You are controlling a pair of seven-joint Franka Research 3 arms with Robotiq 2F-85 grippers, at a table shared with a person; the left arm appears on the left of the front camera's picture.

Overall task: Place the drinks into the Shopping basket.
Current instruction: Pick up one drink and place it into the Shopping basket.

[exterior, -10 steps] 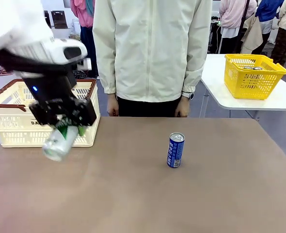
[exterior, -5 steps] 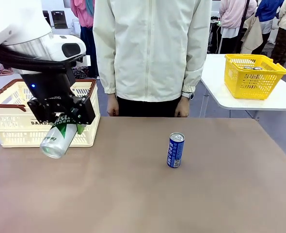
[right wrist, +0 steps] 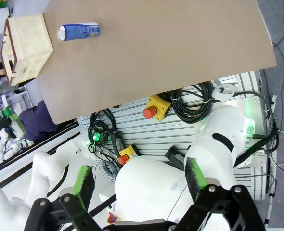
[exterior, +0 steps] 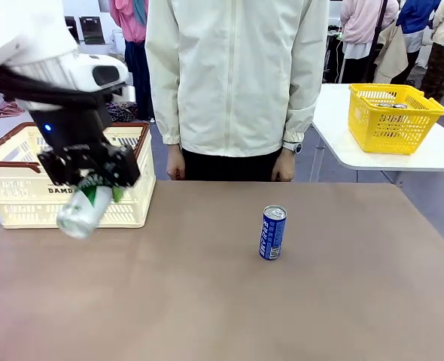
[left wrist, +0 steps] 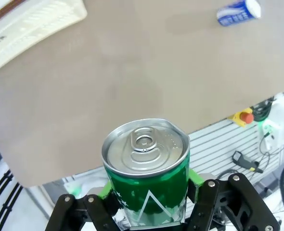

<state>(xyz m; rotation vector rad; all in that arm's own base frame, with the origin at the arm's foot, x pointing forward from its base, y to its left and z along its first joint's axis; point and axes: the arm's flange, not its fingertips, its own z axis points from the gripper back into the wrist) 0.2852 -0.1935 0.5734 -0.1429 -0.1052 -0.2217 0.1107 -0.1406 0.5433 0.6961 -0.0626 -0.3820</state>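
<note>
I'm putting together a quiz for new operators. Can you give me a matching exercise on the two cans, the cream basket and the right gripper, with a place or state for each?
Things
1. green can
2. blue can
3. Shopping basket
4. right gripper

Places or states
A. upright on the table, untouched
B. at the table's far left corner
C. open, holding nothing
D. tilted in the air, clamped in the left gripper

Pairs: 1-D, 2-A, 3-B, 4-C

Bright, even indoor light; faint shadows on the table (exterior: 207, 301); green can (exterior: 79, 211) blurred in front view; wrist views fisheye-bent.
</note>
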